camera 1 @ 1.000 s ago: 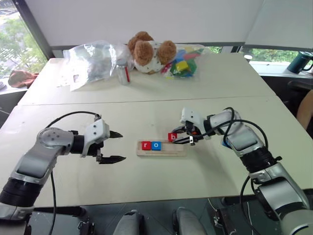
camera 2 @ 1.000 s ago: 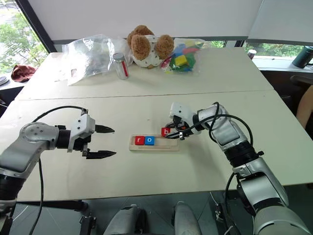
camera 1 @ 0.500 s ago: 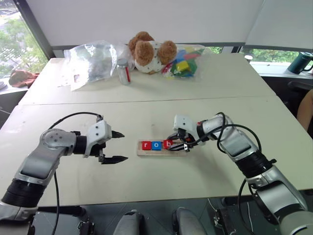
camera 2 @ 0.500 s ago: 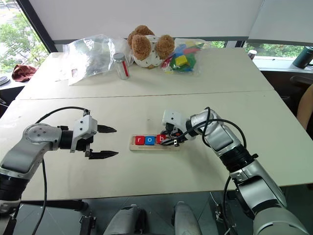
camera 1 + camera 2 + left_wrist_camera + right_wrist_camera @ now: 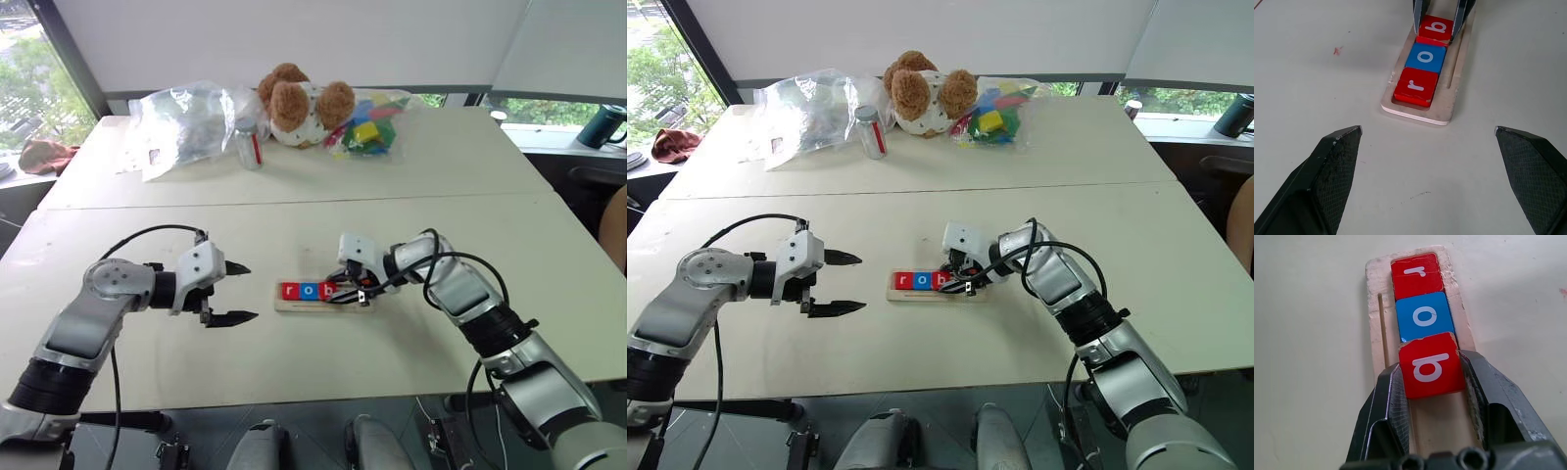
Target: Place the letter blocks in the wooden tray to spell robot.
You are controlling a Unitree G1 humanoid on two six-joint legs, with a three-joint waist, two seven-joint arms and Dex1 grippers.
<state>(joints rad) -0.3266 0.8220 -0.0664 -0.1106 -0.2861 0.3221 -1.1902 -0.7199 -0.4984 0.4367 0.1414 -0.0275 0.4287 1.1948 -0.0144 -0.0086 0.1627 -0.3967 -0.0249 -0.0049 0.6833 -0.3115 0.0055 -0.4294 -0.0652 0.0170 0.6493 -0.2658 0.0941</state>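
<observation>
The tray (image 5: 323, 299) lies on the near worktop (image 5: 294, 235), between the two arms, its long side running left to right. Three blocks sit in a row at its left end: a red r (image 5: 1416, 86) outermost, a blue o (image 5: 1425, 58) touching it, and a red b (image 5: 1431, 364) next to the o. The b is tilted, its far edge resting against the o, and the right claw (image 5: 1432, 396) is clenched on it, one finger on each side, reaching in over the tray's bare right part. The left claw (image 5: 232, 293) hovers over the worktop just left of the tray, fingers spread wide and holding nothing, pointed toward the tray's left end. A small red mark (image 5: 1336, 50) shows on the worktop near the tray. On the far worktop, well apart from the tray, stand a crumpled clear bag (image 5: 181, 122), a small jar (image 5: 247, 144), a brown teddy bear (image 5: 299, 103) and a bag of coloured toy pieces (image 5: 369, 125) just beside the bear. A dark mug (image 5: 600, 124) stands at the far right.
</observation>
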